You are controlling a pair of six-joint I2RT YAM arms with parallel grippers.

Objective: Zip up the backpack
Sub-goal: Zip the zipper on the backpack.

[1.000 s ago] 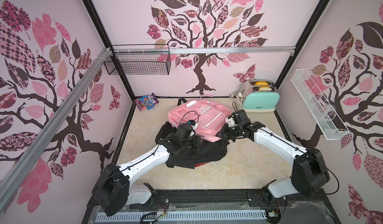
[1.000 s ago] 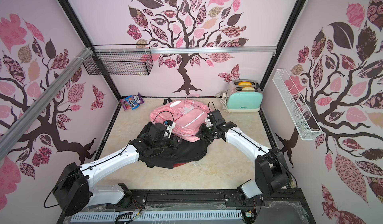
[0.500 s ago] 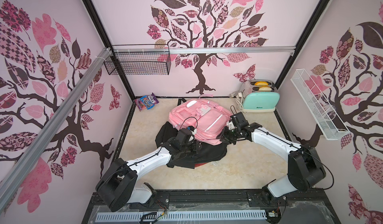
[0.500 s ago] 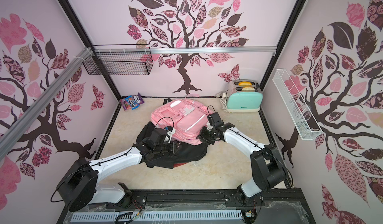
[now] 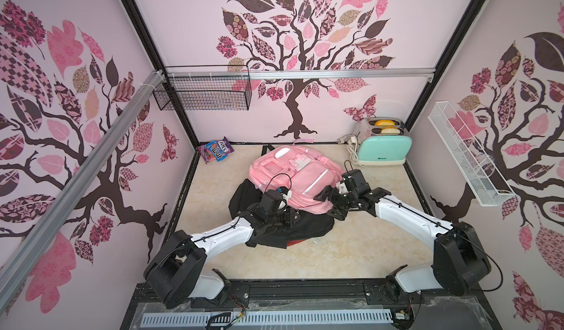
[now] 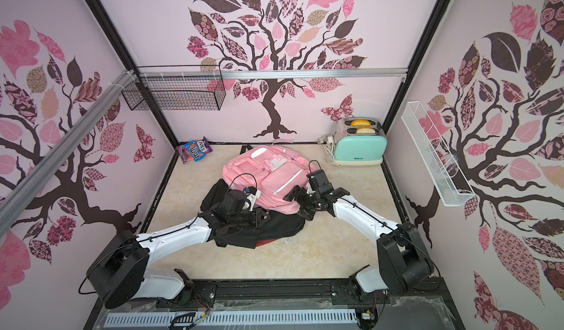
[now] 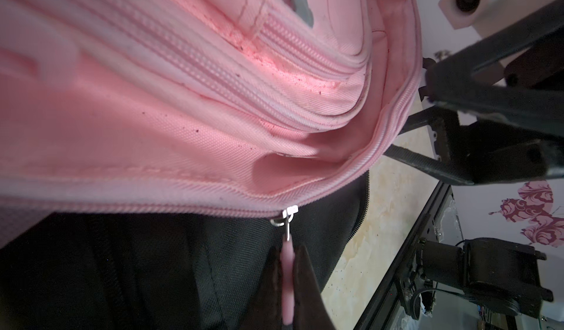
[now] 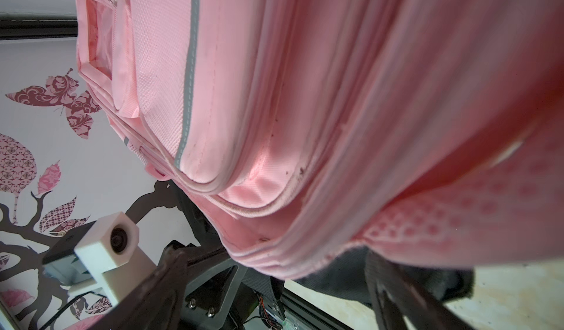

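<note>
Now left hand pinches zipper pull (pink); right hand splayed beside backpack.

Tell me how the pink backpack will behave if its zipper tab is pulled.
The pink backpack is probably floppy: its fabric folds and sags in the left wrist view. Pulled, it may bunch toward the left gripper, shut on the tab, since the right gripper stands open and does not brace it. Lying on a black bag, it might slide.

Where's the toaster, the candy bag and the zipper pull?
toaster (image 5: 384,150): in a top view, mint front
candy bag (image 5: 216,152): in a top view, wrapper's middle
zipper pull (image 7: 288,270): left wrist view, pink tab
</note>
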